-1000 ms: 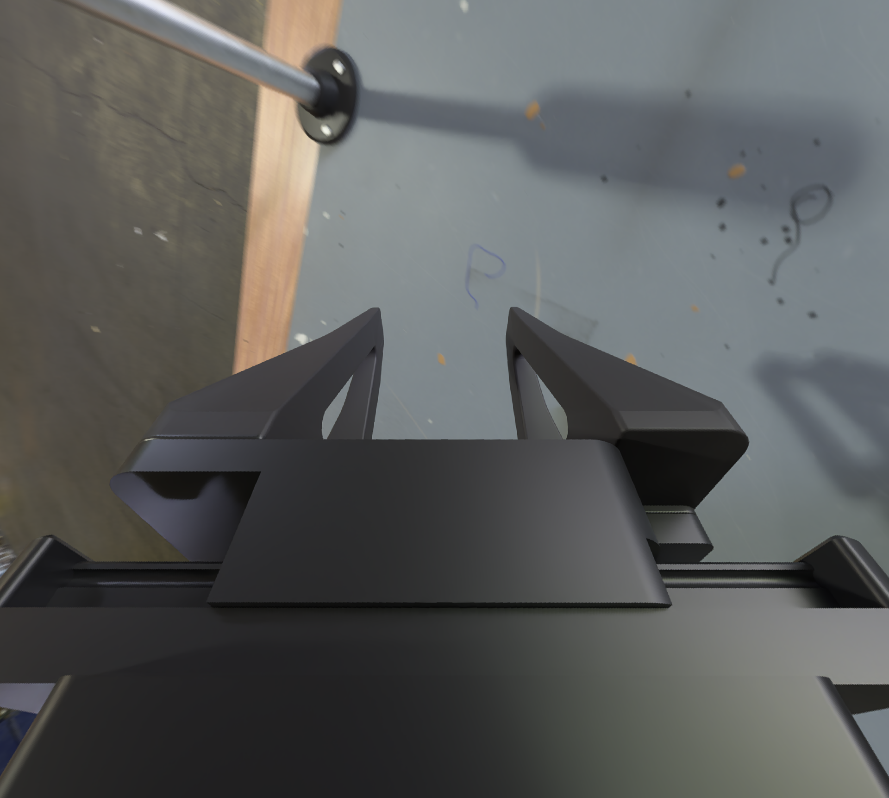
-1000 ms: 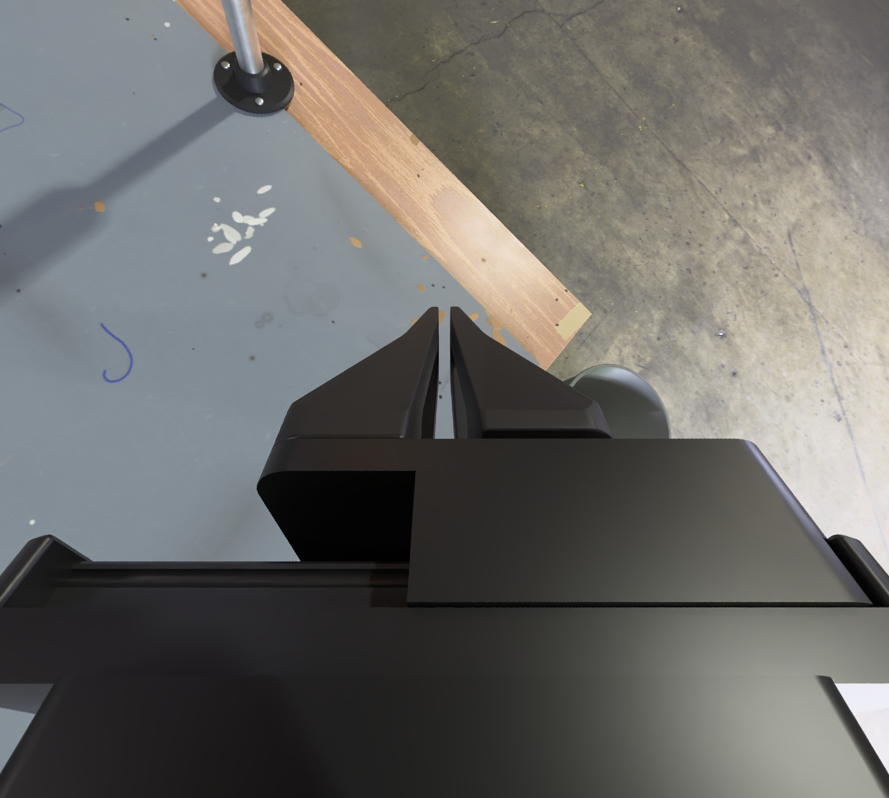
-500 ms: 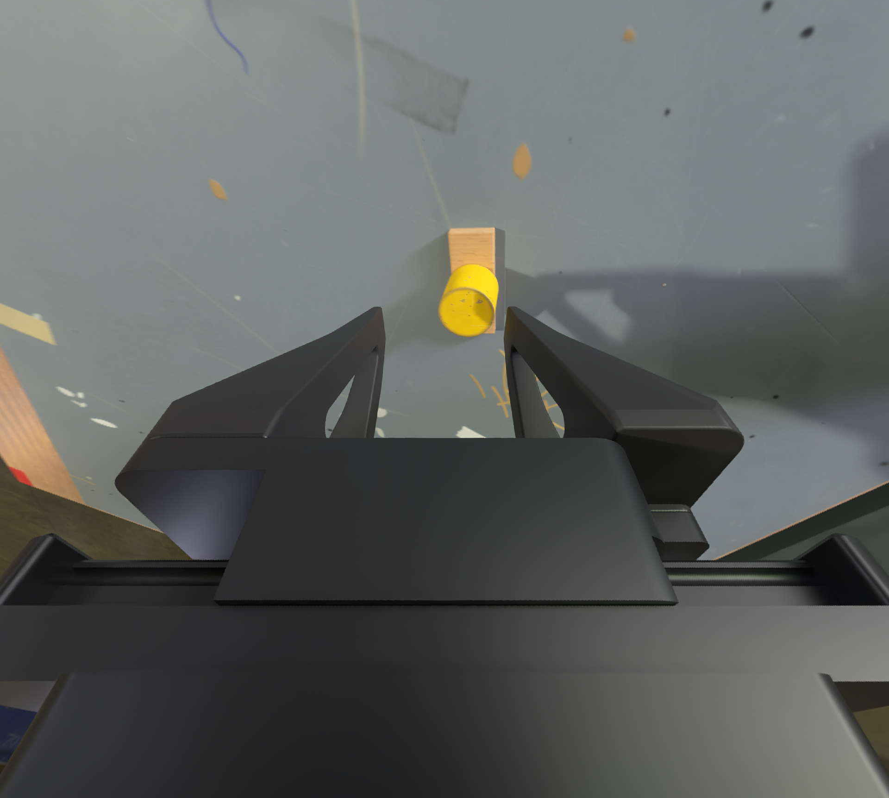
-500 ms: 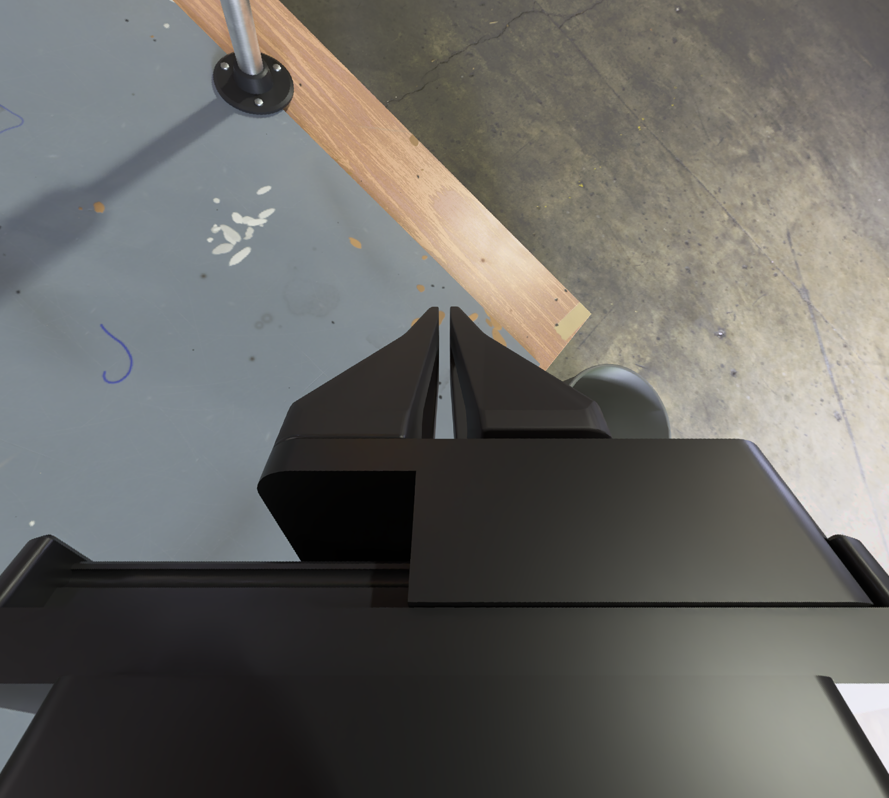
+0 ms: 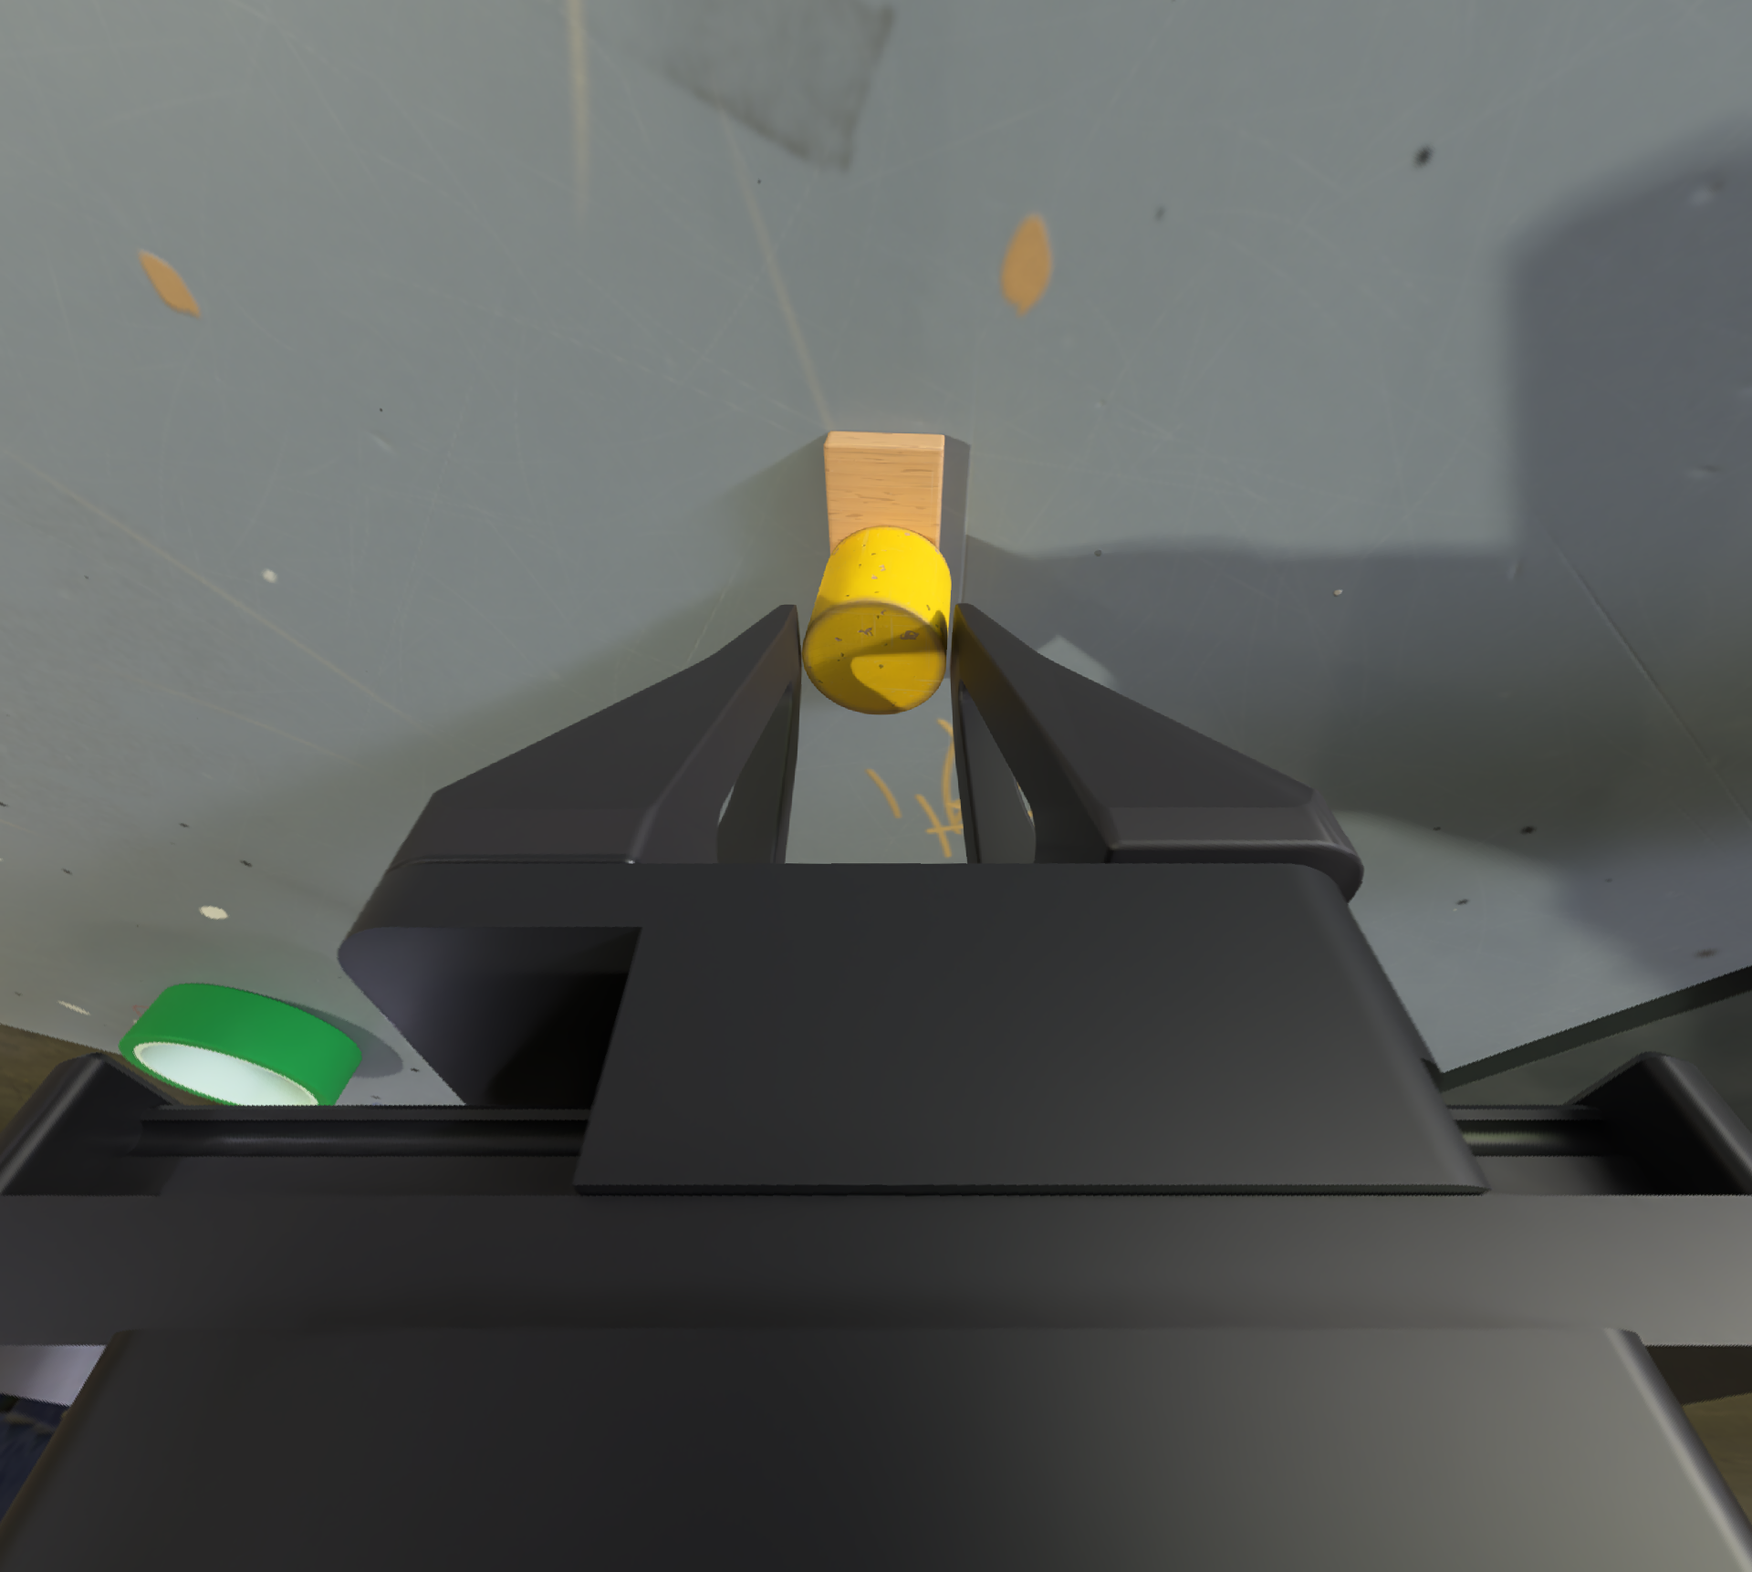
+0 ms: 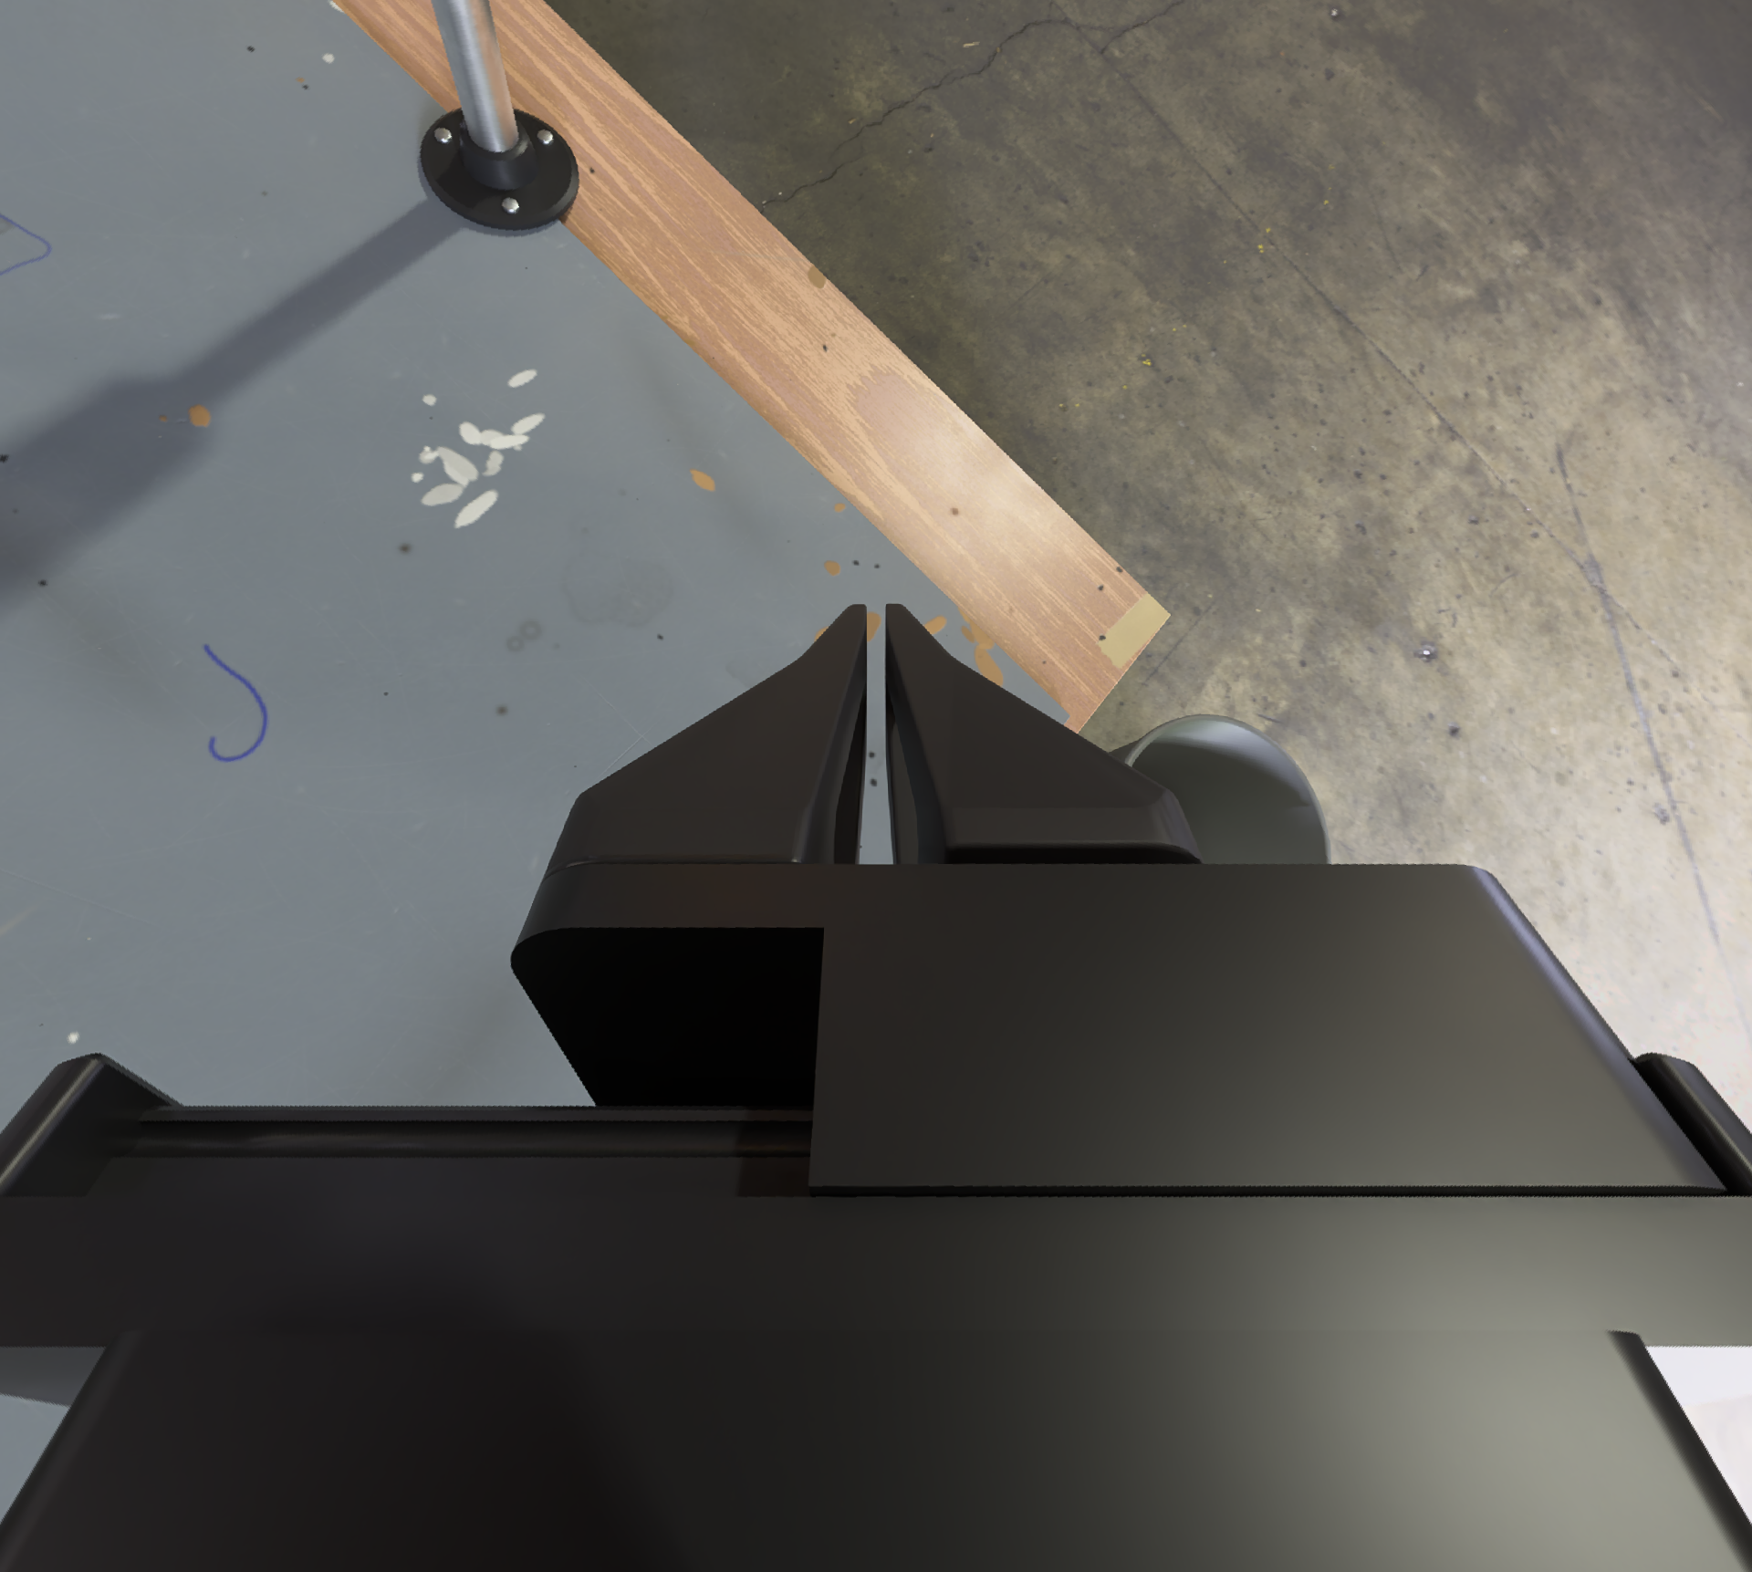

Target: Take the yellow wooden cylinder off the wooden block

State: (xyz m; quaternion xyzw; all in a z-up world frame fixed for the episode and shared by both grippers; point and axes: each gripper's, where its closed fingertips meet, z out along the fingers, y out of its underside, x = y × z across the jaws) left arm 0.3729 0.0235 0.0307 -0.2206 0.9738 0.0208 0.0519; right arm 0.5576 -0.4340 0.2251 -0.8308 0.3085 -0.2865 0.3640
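Note:
In the left wrist view, the yellow wooden cylinder [image 5: 877, 635] stands on the light wooden block [image 5: 884, 484] on the grey tabletop [image 5: 474, 389]. My left gripper [image 5: 874, 615] straddles the cylinder. Its two black fingers [image 5: 758, 721] have narrowed but do not yet press the cylinder's sides. The cylinder still rests on the block. In the right wrist view, my right gripper [image 6: 876, 609] is shut and empty. It hovers over the grey tabletop near a corner, and neither the cylinder nor the block shows there.
A green tape roll [image 5: 237, 1048] lies on the table at lower left of the left wrist view. A metal pole on a black flange [image 6: 500, 171] stands by the wooden table edge [image 6: 758, 313]. The concrete floor [image 6: 1327, 199] lies beyond it.
My left gripper swung from the pole area to the cylinder, came down around it, and its fingers closed partway. The right gripper has not moved.

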